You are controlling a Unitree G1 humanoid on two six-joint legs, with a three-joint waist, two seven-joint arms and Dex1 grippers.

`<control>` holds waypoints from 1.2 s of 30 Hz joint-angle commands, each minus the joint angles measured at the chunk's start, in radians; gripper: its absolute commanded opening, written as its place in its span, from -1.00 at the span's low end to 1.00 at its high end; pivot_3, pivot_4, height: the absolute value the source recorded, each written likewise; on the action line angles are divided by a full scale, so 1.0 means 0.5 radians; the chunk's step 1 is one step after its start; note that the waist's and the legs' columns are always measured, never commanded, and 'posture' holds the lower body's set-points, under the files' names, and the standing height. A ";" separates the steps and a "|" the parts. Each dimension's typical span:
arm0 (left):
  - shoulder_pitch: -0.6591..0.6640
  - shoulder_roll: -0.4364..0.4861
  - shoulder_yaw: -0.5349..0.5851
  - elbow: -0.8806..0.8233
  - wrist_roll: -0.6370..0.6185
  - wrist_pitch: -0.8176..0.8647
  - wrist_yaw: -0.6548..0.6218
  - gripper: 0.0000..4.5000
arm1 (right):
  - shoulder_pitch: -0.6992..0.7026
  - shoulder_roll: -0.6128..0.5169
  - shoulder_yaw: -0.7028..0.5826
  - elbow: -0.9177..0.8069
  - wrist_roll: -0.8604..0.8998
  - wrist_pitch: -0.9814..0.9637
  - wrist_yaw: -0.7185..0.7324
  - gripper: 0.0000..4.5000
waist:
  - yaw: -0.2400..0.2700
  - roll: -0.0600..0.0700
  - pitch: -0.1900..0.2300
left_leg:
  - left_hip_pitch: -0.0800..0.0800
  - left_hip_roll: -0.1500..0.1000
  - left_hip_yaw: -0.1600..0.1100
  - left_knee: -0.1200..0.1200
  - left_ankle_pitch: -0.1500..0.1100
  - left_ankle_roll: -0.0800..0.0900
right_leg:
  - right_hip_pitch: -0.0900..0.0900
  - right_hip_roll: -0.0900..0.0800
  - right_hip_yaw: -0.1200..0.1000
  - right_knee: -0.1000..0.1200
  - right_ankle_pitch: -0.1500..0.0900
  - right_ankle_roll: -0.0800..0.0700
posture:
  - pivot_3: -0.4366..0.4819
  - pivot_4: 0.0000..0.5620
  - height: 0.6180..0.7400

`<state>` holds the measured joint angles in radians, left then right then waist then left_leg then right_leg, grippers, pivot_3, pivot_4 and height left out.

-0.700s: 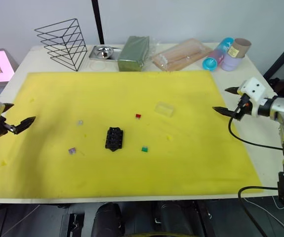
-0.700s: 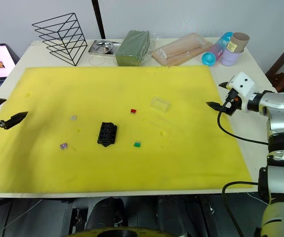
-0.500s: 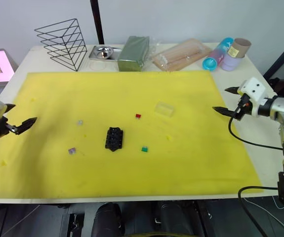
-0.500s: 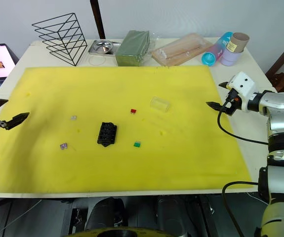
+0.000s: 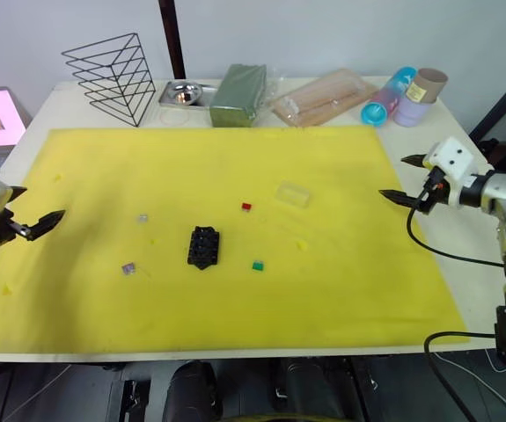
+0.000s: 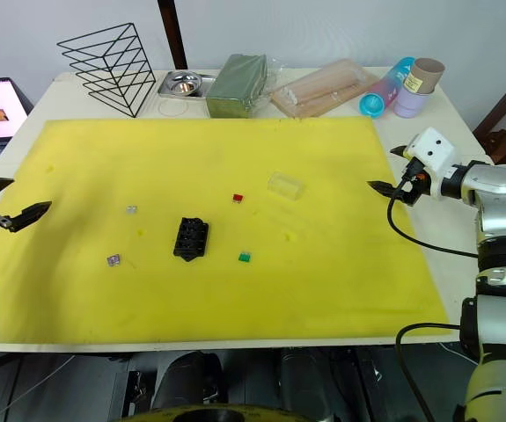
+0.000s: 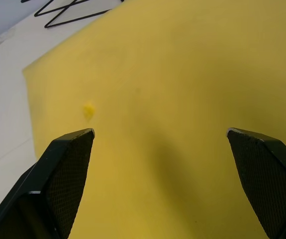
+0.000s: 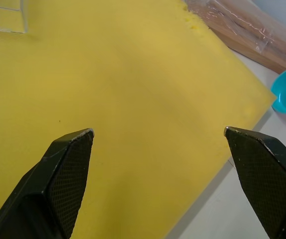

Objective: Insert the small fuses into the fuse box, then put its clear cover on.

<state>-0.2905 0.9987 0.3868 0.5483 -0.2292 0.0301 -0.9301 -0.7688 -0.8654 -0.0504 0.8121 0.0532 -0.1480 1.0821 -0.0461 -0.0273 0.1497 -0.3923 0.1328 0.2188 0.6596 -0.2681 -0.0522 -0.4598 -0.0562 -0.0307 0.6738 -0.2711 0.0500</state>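
A soft yellow foam mat with a slightly pitted, crumbly surface covers most of the pale table. Near its middle lies the fuse box, a small matte black plastic block with rows of slots facing up; its long axis runs from the near edge toward the far edge, tilted slightly to the robot's right at the far end. The small fuses lie loose around it, none seated: the red fuse beyond it to the right, the green fuse just right of its near end, the purple fuse to its left, and the pale fuse beyond the purple one and slightly to its right. The clear cover, a glossy transparent rectangular cap, rests on the foam right of the red fuse, its long axis roughly across the table and turned a little. The left gripper hovers at the mat's left edge, its textured black fingers spread wide and empty. The right gripper hangs at the mat's right edge, fingers likewise wide apart, holding nothing. Along the far edge stand a black wire rack, a metal dish, a green block, a crinkled bag of sticks and plastic cups.
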 commanded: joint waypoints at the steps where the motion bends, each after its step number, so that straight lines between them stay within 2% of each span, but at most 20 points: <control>1: -0.059 0.051 0.024 0.001 0.000 -0.055 0.021 1.00 | -0.046 -0.040 -0.057 -0.009 0.031 0.007 -0.028 1.00 | 0.001 0.000 0.000 | 0.000 0.000 0.000 0.000 0.000 0.000 | 0.000 0.000 0.000 0.000 0.000 0.000 | -0.05 -0.47 1.00; 9: -0.092 0.033 0.010 0.004 0.016 -0.124 0.035 1.00 | -0.058 -0.049 -0.055 0.012 0.008 -0.024 -0.088 1.00 | 0.000 0.000 0.000 | 0.000 0.000 0.000 0.000 0.000 0.000 | 0.000 0.000 0.000 0.000 0.000 0.000 | -0.05 -0.47 1.00; 15: -0.107 0.009 0.019 -0.106 0.030 -0.086 0.188 1.00 | -0.071 0.003 -0.128 0.048 0.024 -0.240 -0.352 1.00 | -0.001 0.000 0.000 | 0.000 0.000 0.000 0.000 0.000 0.000 | 0.000 0.000 0.000 0.000 0.000 0.000 | -0.05 -0.47 1.00; 19: -0.072 0.036 0.046 -0.251 -0.006 0.020 0.204 1.00 | -0.114 -0.019 -0.050 0.069 0.015 -0.165 -0.159 1.00 | 0.001 0.000 0.000 | 0.000 0.000 -0.001 0.001 0.000 0.000 | 0.001 0.000 0.000 0.000 0.000 0.000 | -0.05 -0.47 1.00; 22: -0.055 0.074 0.057 -0.310 -0.103 0.183 0.064 1.00 | -0.120 -0.025 -0.026 0.019 0.042 -0.132 0.008 1.00 | 0.000 0.000 0.000 | 0.000 0.000 -0.001 0.001 0.000 0.000 | 0.001 0.000 0.000 0.000 0.000 0.000 | -0.05 -0.47 1.00; 24: -0.065 0.147 0.130 -0.367 -0.434 0.694 -0.233 1.00 | -0.071 0.029 -0.002 -0.274 0.223 0.033 0.288 1.00 | -0.002 0.000 0.000 | 0.000 0.000 -0.001 0.001 0.000 0.000 | 0.000 0.000 0.000 0.001 0.000 0.000 | -0.05 -0.47 1.00; 27: -0.005 0.302 0.184 -0.469 -0.750 1.374 -0.478 1.00 | 0.066 0.154 0.141 -0.981 0.487 0.362 0.533 1.00 | -0.033 0.000 0.000 | -0.001 0.001 -0.004 0.001 0.000 0.000 | -0.001 0.003 0.000 0.004 -0.001 0.001 | -0.05 -0.47 1.00; 32: 0.021 0.528 0.104 -0.444 -0.916 1.922 -0.689 1.00 | 0.234 0.242 0.268 -1.731 0.666 0.710 0.518 1.00 | -0.029 0.000 0.000 | -0.001 0.001 -0.014 0.006 -0.004 -0.007 | -0.001 0.004 -0.001 0.018 -0.012 -0.001 | -0.05 -0.47 1.00; 36: 0.005 0.679 -0.014 -0.422 -1.070 2.389 -0.876 1.00 | 0.300 0.314 0.343 -2.104 0.733 0.846 0.433 1.00 | 0.002 -0.002 0.000 | -0.001 0.001 -0.014 0.008 -0.004 -0.006 | -0.001 0.004 -0.002 0.019 -0.012 -0.002 | -0.05 -0.47 1.00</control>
<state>-0.2796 1.3012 0.3890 0.3395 -0.7201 1.1401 -1.3231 -0.6210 -0.7118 0.1254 -0.1622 0.3890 0.2560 1.3169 -0.0449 -0.0283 0.1497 -0.3929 0.1331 0.2116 0.6639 -0.2702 -0.0553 -0.4603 -0.0543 -0.0316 0.6832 -0.2773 0.0488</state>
